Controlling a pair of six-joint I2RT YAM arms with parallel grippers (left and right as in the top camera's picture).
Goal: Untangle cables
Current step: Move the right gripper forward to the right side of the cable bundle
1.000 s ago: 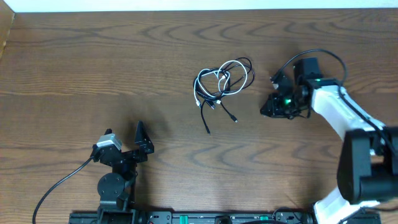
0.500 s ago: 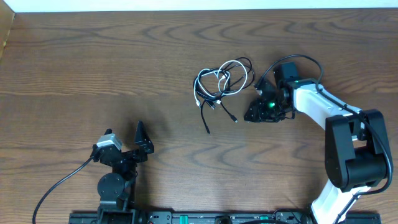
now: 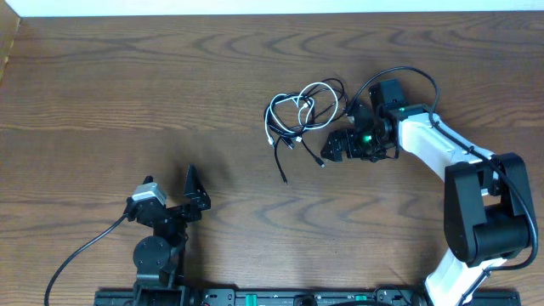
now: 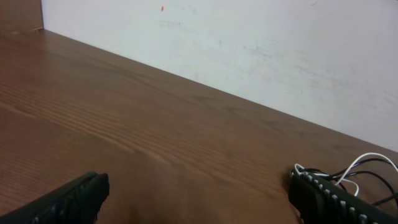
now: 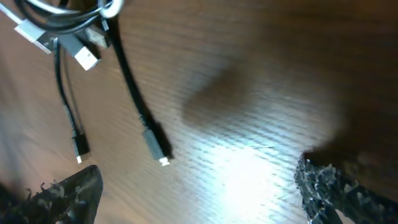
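The cables (image 3: 302,112) lie tangled mid-table: a white one looped among black ones, with two black plug ends trailing toward the front (image 3: 283,177). My right gripper (image 3: 335,146) stands open just right of the tangle, low over the wood, holding nothing. In the right wrist view, a black plug end (image 5: 155,145) lies ahead of the right gripper (image 5: 199,199), and white plugs (image 5: 87,58) show at the upper left. My left gripper (image 3: 192,192) rests open near the front left, far from the cables. In the left wrist view, the left gripper (image 4: 199,204) is empty, and cable loops (image 4: 367,169) peek past the right finger.
A pale wall (image 4: 249,50) runs along the table's far edge. The left arm's base and its thick black wire (image 3: 81,251) sit at the front left. The right arm's white body (image 3: 450,157) stretches along the right side.
My right gripper has moved left toward the cable tangle and opened wide. The left arm and the cables have not moved.
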